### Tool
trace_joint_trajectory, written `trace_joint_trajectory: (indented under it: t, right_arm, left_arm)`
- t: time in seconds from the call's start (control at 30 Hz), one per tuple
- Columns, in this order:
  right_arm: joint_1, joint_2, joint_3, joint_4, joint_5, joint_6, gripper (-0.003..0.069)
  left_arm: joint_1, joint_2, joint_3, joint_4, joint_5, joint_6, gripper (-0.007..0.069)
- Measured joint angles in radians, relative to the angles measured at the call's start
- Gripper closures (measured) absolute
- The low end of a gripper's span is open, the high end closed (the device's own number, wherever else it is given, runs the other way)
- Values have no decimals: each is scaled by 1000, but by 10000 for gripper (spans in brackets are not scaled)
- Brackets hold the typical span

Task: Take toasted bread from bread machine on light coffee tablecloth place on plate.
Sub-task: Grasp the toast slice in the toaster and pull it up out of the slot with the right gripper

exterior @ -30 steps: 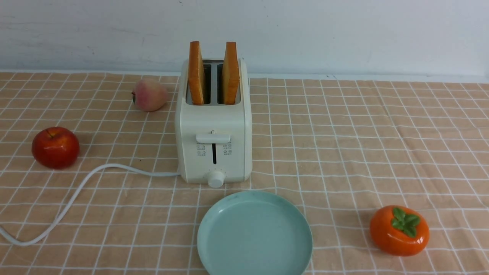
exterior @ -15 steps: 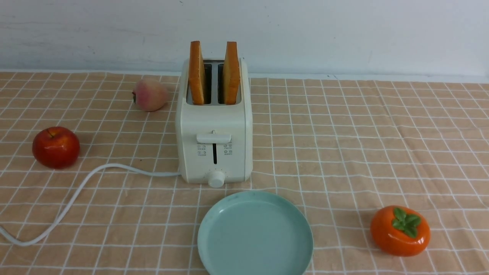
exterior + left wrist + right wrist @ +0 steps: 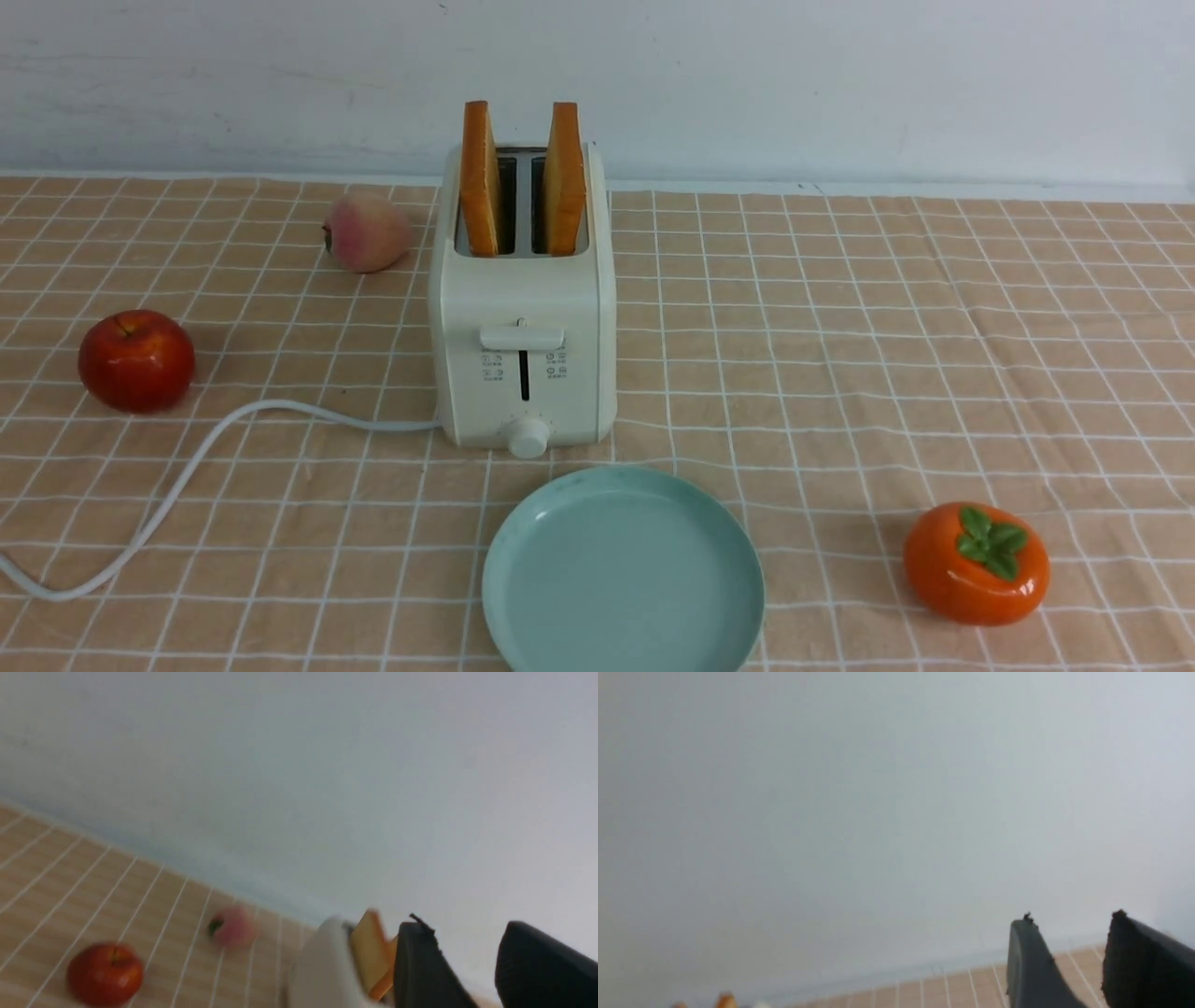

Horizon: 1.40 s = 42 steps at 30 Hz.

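The cream-white bread machine (image 3: 523,336) stands on the light coffee tablecloth (image 3: 840,355), with two toasted bread slices upright in its slots, a left slice (image 3: 480,177) and a right slice (image 3: 566,177). The pale mint-green plate (image 3: 523,597) lies just in front of it and holds nothing. Neither arm shows in the front view. In the left wrist view my left gripper (image 3: 467,938) is open and empty, with the bread machine (image 3: 322,970) and bread (image 3: 369,952) beyond it. In the right wrist view my right gripper (image 3: 1069,933) is open and empty, facing the wall.
A red apple (image 3: 136,360) sits at the left, a peach (image 3: 366,231) behind it beside the bread machine. An orange persimmon (image 3: 977,563) lies at the front right. The white cord (image 3: 187,476) curves across the cloth to the front left. A pale wall stands behind.
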Motion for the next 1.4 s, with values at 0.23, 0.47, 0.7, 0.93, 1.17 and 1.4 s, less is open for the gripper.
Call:
trace_joint_trajectory:
  t: [0.23, 0.47, 0.7, 0.93, 1.17, 1.4]
  right_arm:
    - [0, 134, 13, -54, 110, 27, 419]
    - [81, 135, 162, 70, 77, 32, 419]
    - [210, 168, 316, 95, 18, -40, 419]
    - [221, 326, 222, 185, 45, -50, 419]
    - [221, 524, 18, 260, 210, -152, 419]
    - [229, 755, -252, 398, 244, -209, 411]
  left_arm:
    - [0, 176, 0, 60, 192, 0, 386]
    - [0, 217, 0, 30, 215, -2, 386]
    - [0, 271, 2, 19, 179, -2, 386]
    - [-18, 390, 3, -1, 90, -2, 386]
    - [-88, 513, -24, -65, 111, 16, 386]
    - [-99, 581, -92, -160, 218, 96, 386]
